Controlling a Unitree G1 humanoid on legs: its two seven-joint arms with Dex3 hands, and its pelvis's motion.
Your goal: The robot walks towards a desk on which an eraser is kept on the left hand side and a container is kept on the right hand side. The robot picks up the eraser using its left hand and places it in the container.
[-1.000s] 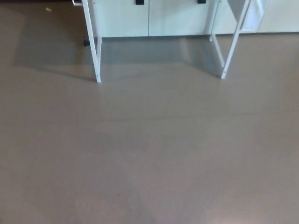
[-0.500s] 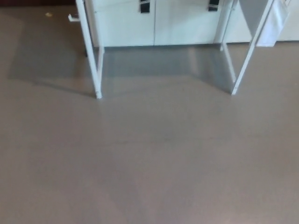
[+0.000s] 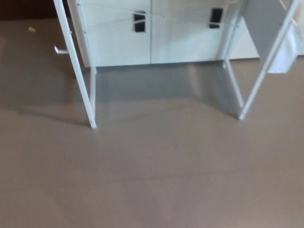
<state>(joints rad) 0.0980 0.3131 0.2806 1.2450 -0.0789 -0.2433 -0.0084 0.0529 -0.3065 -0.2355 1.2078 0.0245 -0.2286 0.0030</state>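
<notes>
A: So, what shows from the head view?

B: Mostly bare brown floor (image 3: 152,180). At the top stand the white legs of a desk: a left leg (image 3: 78,71) slanting down to a foot on the floor, and a right leg (image 3: 263,66) leaning the other way to its own foot.

A: And behind them?

B: A pale cabinet (image 3: 152,38) with two dark handles (image 3: 139,22), one on each door. Its base meets the floor behind the legs, and a grey shadow lies on the floor between them.

A: Anything else lying about?

B: A small yellowish scrap (image 3: 32,29) on the floor at the upper left, well apart from the desk. The picture is blurred, so it might be paper; I cannot tell.

A: The hands, are they clenched or released?

B: Neither hand shows, so I cannot tell.

A: And the eraser and the container?

B: The desk top is cut off above the frame, so neither is in sight.
</notes>
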